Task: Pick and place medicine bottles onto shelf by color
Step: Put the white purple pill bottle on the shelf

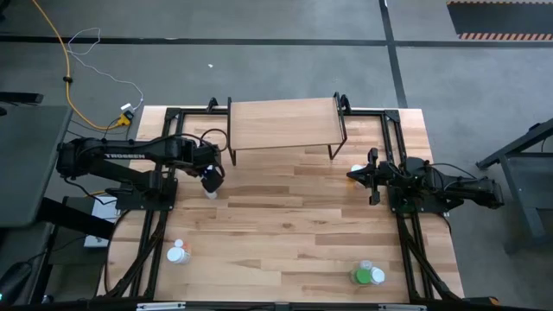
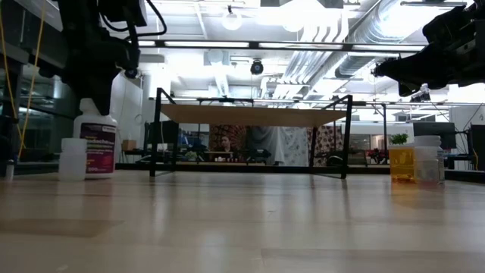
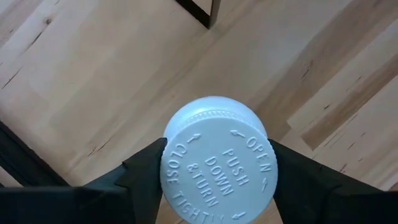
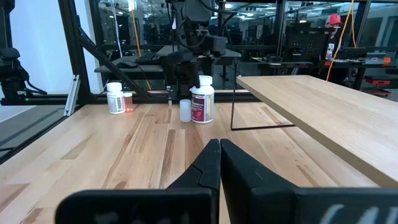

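Observation:
A white medicine bottle with a magenta label (image 2: 97, 145) stands on its base on the table, left of the shelf (image 1: 283, 123). My left gripper (image 3: 217, 168) comes down on it from above, its fingers at the bottle's white cap. A small white bottle (image 2: 73, 158) stands right beside it. My right gripper (image 4: 219, 154) is shut and holds nothing; it points level at the table's right side (image 1: 352, 175). The shelf is a light-wood board on thin black legs at the far middle, with nothing on it. My left gripper has the bottle's round white cap (image 3: 186, 155) between its two fingers (image 3: 146, 171), one on each side of the rim. The fingers come from above, pointing steeply down. The bottle stands upright with its base on the table (image 2: 97, 176).
A white and an orange bottle (image 1: 177, 252) stand near the front left. Green and white bottles (image 1: 367, 275) stand near the front right. An orange bottle (image 2: 402, 163) and a pale one (image 2: 429, 161) stand by my right gripper. Black frame rails (image 1: 160, 225) run along both table sides.

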`<action>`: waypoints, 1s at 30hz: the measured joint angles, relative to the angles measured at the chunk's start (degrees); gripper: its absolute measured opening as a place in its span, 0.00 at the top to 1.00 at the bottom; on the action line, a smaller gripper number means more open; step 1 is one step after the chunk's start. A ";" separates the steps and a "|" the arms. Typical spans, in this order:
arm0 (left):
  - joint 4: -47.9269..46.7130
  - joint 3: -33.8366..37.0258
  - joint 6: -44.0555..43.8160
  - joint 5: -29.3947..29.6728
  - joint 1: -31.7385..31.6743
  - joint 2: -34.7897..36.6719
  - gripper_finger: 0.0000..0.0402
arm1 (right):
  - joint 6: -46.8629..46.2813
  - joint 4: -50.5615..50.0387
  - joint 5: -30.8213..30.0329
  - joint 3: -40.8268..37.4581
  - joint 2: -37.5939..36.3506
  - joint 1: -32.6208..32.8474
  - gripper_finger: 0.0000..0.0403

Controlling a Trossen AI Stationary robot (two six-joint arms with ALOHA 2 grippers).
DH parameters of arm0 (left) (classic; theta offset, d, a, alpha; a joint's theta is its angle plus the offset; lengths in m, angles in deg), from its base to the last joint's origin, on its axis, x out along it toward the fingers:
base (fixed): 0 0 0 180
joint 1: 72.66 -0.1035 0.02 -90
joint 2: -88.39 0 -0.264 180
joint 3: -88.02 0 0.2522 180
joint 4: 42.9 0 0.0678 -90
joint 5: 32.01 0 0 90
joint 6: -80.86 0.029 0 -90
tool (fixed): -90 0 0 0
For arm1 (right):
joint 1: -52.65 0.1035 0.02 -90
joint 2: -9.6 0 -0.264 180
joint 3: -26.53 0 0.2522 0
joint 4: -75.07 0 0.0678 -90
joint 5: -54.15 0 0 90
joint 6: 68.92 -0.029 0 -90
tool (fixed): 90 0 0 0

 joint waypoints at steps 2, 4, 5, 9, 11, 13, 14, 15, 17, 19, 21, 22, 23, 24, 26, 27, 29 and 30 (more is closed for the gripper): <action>-1.77 -1.02 0.21 -0.56 0.00 0.04 0.43 | 0.02 0.00 -0.01 0.00 0.00 0.00 1.00; -2.81 -2.88 0.22 -0.60 0.02 0.11 0.44 | 0.02 0.00 -0.01 0.00 0.00 -0.01 1.00; -2.84 -3.89 0.22 -0.60 0.02 0.11 0.44 | 0.02 0.00 -0.01 0.00 0.00 0.01 1.00; -3.56 -8.43 1.49 -0.35 0.05 0.11 0.44 | 0.00 0.00 -0.01 0.00 0.00 0.01 1.00; -3.94 -11.20 2.01 -0.41 0.07 0.11 0.43 | 0.02 0.00 -0.01 0.00 0.00 -0.01 1.00; -4.51 -13.86 3.21 -1.62 0.07 0.15 0.43 | 0.00 0.00 -0.01 0.00 0.01 0.00 1.00; -4.64 -15.14 3.92 -2.89 0.20 0.15 0.43 | 0.02 0.00 -0.01 0.00 0.01 -0.01 1.00; -4.62 -16.25 4.41 -4.18 0.60 0.15 0.44 | 0.02 0.00 0.00 0.00 0.00 0.00 1.00; -4.59 -17.75 6.02 -6.50 2.17 0.17 0.44 | 0.00 0.00 -0.01 0.00 0.00 0.00 1.00; -4.56 -18.46 6.95 -8.30 4.52 0.17 0.44 | 0.02 0.00 0.00 0.00 0.01 -0.01 1.00; -3.51 -18.63 6.54 -8.53 7.18 0.15 0.43 | 0.00 0.00 0.00 0.00 0.00 -0.01 1.00; -2.04 -18.63 5.75 -8.36 8.42 -0.22 0.43 | 0.01 0.00 -0.01 0.00 0.00 0.01 1.00; -0.05 -18.66 5.01 -8.01 9.48 -0.70 0.43 | 0.02 0.00 -0.01 0.00 0.00 -0.01 1.00; 2.10 -18.66 4.68 -7.76 10.35 -1.20 0.43 | 0.02 0.00 0.00 0.00 0.01 0.01 1.00; 3.41 -20.28 4.74 -7.67 10.60 -2.65 0.43 | 0.02 0.00 0.00 0.00 0.00 -0.01 1.00; 3.17 -21.90 5.03 -7.64 10.38 -3.89 0.43 | 0.02 0.00 -0.01 0.00 0.02 0.01 1.00; 1.89 -26.12 6.58 -6.74 9.54 -7.19 0.43 | 0.00 0.00 -0.01 0.00 0.02 -0.01 1.00; 0.53 -28.70 7.81 -5.87 9.03 -9.07 0.43 | 0.01 0.00 0.00 0.00 0.02 0.01 1.00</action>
